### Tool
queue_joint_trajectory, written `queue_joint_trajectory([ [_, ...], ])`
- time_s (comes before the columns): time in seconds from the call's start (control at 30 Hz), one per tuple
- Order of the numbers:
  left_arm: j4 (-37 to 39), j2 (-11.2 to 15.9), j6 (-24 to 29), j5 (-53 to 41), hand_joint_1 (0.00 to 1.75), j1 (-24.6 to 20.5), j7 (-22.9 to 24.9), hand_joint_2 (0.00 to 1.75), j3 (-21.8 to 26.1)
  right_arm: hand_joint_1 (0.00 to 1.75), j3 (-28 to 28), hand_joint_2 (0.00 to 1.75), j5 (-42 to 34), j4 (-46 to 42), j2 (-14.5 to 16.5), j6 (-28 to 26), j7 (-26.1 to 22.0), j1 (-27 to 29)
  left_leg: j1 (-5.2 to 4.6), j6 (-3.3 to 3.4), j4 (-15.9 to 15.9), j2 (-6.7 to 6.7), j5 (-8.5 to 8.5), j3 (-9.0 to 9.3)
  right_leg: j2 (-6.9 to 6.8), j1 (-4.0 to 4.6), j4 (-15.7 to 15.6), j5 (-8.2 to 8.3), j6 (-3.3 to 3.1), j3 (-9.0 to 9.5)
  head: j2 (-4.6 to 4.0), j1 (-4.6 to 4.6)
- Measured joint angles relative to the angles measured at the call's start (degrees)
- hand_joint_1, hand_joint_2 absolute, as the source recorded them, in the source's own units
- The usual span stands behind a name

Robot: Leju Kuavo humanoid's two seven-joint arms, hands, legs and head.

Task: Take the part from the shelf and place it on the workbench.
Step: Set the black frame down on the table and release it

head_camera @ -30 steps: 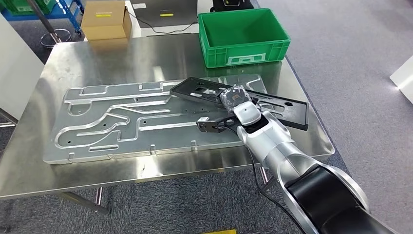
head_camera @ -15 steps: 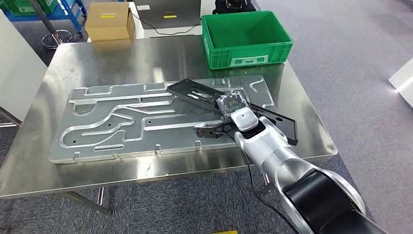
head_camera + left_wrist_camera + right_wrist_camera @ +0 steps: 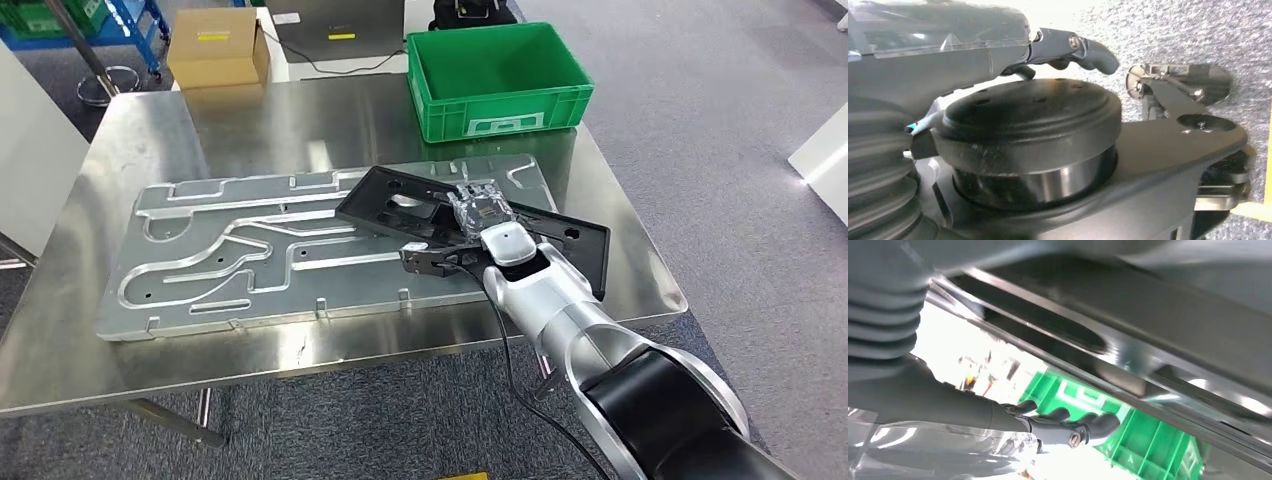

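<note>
From the head view, the robot's right hand point(image 3: 484, 211) is open at the long flat black plastic part with holes cut in it point(image 3: 420, 200), letting go of it near its middle. I think it held the part there so the two ends would weigh the same and the part would not tip. The part sits slanted over the shiny steel table point(image 3: 140, 130), with one end above the big silver metal plate with curvy grooves point(image 3: 220, 250) and the other end near the table's right edge. It looks very close to the plate, but I cannot tell if it is touching it yet. So the part seems to be almost at its spot, and the hand is letting go now. The part is thin, dark and a bit shiny, with a raised rim and round and long holes. A green plastic box point(image 3: 495, 75) stands at the far side of the table, and a brown cardboard box point(image 3: 215, 45) sits beyond the table's far corner, both well apart from the part. In the left wrist view, the left hand point(image 3: 1070, 47) hangs down over grey carpet with its dark fingers open and nothing in them, because this arm is not needed now. In the right wrist view, the black part point(image 3: 1158, 315) runs across close to the camera, the dark fingers point(image 3: 1083, 427) stretch out open beside it, and the green box shows behind them.
</note>
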Motion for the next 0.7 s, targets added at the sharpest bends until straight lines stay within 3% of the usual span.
queue_joint_trajectory([
  [0.07, 0.00, -0.02, -0.01, 0.04, 0.00, 0.09, -0.23, 0.00, 0.00, 0.00, -2.81, 0.00, -4.38, -0.01, -0.37, 0.60, -0.09, -0.06, -0.04, 1.14, -0.14, -0.01, 0.26, -0.18, -0.05, -0.03, 0.15, 0.05, 0.43, -0.21, 0.00, 0.03],
  [0.13, 0.00, -0.02, 0.02, 0.12, 0.00, 0.11, -0.58, 0.00, 0.00, 0.00, -6.77, 0.00, -10.60, -0.06, -0.85, 0.96, -0.34, -0.30, 0.04, 1.93, -0.29, 0.02, 0.51, -0.17, -0.09, -0.22, 2.21, -1.41, 0.89, -1.11, 0.00, 0.05],
  [0.23, 0.00, -0.07, 0.00, 0.24, 0.00, 0.13, -1.38, 0.00, 0.00, 0.00, -15.88, 0.00, -24.00, -0.39, -1.71, 1.19, -2.64, -0.76, -0.08, 2.50, -0.34, 0.02, 0.64, -0.30, -0.13, -0.33, 12.58, -6.40, 1.41, -6.01, 0.00, 0.05],
  [0.27, 0.00, -0.09, -0.08, 0.22, 0.00, 0.16, -1.62, 0.00, 0.00, 0.00, -19.51, 0.00, -28.55, -0.49, -2.06, 1.61, -3.99, -0.89, -0.18, 2.57, -0.33, -0.03, 0.64, -0.33, -0.14, -0.33, 15.44, -7.18, 1.40, -7.43, 0.00, 0.05],
  [0.3, 0.00, -0.09, -0.23, 0.19, 0.00, 0.20, -1.81, 0.00, 0.00, 0.00, -23.06, 0.00, -32.51, -0.62, -2.44, 2.31, -5.50, -1.07, -0.31, 2.62, -0.33, -0.11, 0.63, -0.32, -0.14, -0.27, 16.27, -6.87, 1.23, -7.93, 0.00, 0.05],
  [0.33, 0.00, -0.11, -0.44, 0.10, 0.00, 0.23, -1.96, 0.00, 0.00, 0.00, -26.60, 0.00, -36.16, -0.82, -2.83, 3.30, -7.26, -1.40, -0.47, 2.66, -0.32, -0.21, 0.63, -0.28, -0.13, -0.14, 14.88, -5.54, 0.90, -7.34, 0.00, 0.05],
  [0.43, 0.00, -0.31, -0.97, -0.16, 0.00, 0.21, -2.08, 0.00, 0.00, 0.00, -36.21, 0.00, -44.28, -1.95, -3.84, 6.91, -13.13, -3.49, -0.96, 2.69, -0.39, -0.32, 0.56, -0.24, -0.18, 0.69, 3.77, -0.38, -1.03, -2.18, 0.00, -0.05],
  [0.5, 0.00, -0.46, -1.10, -0.22, 0.00, 0.17, -1.99, 0.00, -0.01, 0.00, -41.16, 0.00, -46.54, -2.61, -4.20, 9.19, -16.52, -5.07, -0.92, 2.41, -0.53, -0.20, 0.54, -0.37, -0.25, 1.21, 0.31, 0.31, -1.88, -0.68, 0.00, -0.16],
  [0.63, 0.02, -0.39, -1.44, -0.01, 0.00, 0.19, -1.98, 0.00, -0.02, 0.00, -45.63, 0.00, -47.40, -4.14, -4.61, 12.12, -21.63, -6.46, -1.16, 1.35, 0.09, -0.07, -0.38, -0.42, -0.36, 0.73, -1.66, 0.77, -1.74, 0.43, 0.00, -0.27],
  [0.7, 0.02, -0.33, -1.63, 0.22, 0.00, 0.12, -2.22, 0.00, -0.02, 0.00, -46.26, 0.00, -47.48, -4.95, -4.64, 12.84, -23.29, -6.93, -1.06, 0.80, 5.28, 0.02, -3.27, -2.80, -0.45, 0.44, -2.32, 0.95, -1.68, 0.97, 0.00, -0.43],
])
